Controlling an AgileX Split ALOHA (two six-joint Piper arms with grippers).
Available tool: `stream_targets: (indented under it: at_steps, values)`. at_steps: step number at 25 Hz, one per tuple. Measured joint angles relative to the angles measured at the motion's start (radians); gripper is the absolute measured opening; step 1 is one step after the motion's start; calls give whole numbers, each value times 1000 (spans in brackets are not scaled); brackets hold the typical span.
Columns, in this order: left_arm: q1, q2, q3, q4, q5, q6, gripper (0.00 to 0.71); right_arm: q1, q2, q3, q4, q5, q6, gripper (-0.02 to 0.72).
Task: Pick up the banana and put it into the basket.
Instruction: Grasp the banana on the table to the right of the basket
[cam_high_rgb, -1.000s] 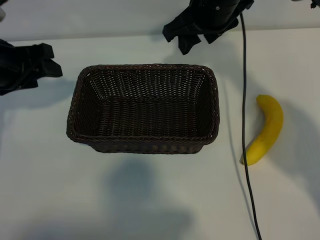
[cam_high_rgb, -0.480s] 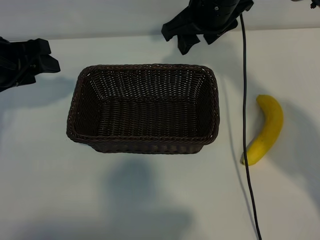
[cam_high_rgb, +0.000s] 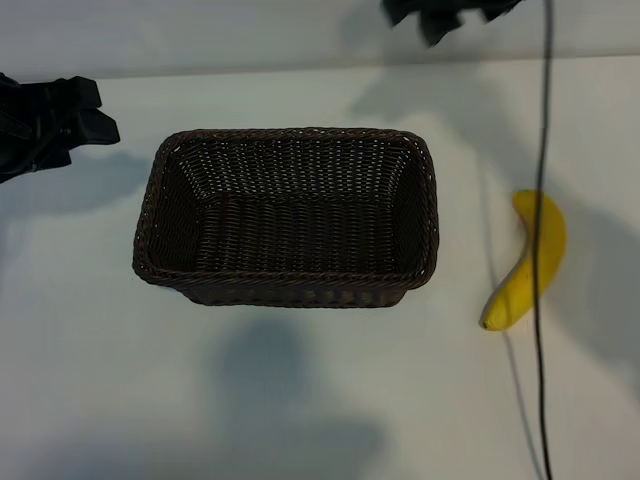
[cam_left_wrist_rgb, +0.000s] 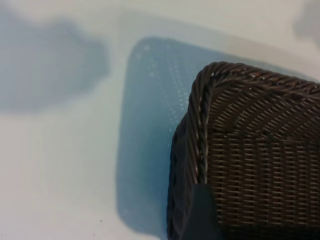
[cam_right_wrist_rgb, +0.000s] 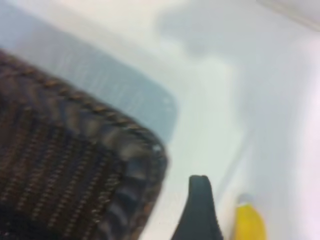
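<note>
I had two grippers, and neither held anything. My left gripper (cam_high_rgb: 85, 110) hung at the table's (cam_high_rgb: 300, 400) left edge, just beside the basket's upper left corner, its fingers spread wide on nothing. My right gripper (cam_high_rgb: 440, 15) was up at the far edge of the table, beyond the basket's right end, mostly cut off by the top of the exterior view; its fingers also stood well open, with nothing between them.

There was one basket (cam_high_rgb: 287, 215), dark brown wicker, sitting in the middle of the table with nothing inside. My left wrist camera saw one rounded corner of it (cam_left_wrist_rgb: 250, 150) close up, and my right wrist camera caught another corner (cam_right_wrist_rgb: 75, 165).

There was one banana (cam_high_rgb: 530, 262), bright yellow, lying on the table to the right of the basket and apart from it. From my right wrist camera only its tip (cam_right_wrist_rgb: 247, 222) showed, beside one dark fingertip (cam_right_wrist_rgb: 200, 210). One black cable (cam_high_rgb: 540, 300) ran down across the banana.
</note>
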Motion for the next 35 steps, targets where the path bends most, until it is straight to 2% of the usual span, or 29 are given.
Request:
stream_targets:
  at_steps: [7,10,20,24,35]
  values:
    - [0,0,0,0,-13,0,593,-136,-77,10,34,0,0,549]
    - [0,0,0,0,-21,0,593,-169,-109,73,36,-3,-12,549]
    - [0,0,0,-2,-36,3,592,-200,-139,364,33,-3,-22,549]
    - [0,0,0,-2,-36,3,592,-200,-144,457,12,-8,5,549]
    - [0,0,0,-2,-36,3,592,-201,-144,725,-22,-261,124,549]
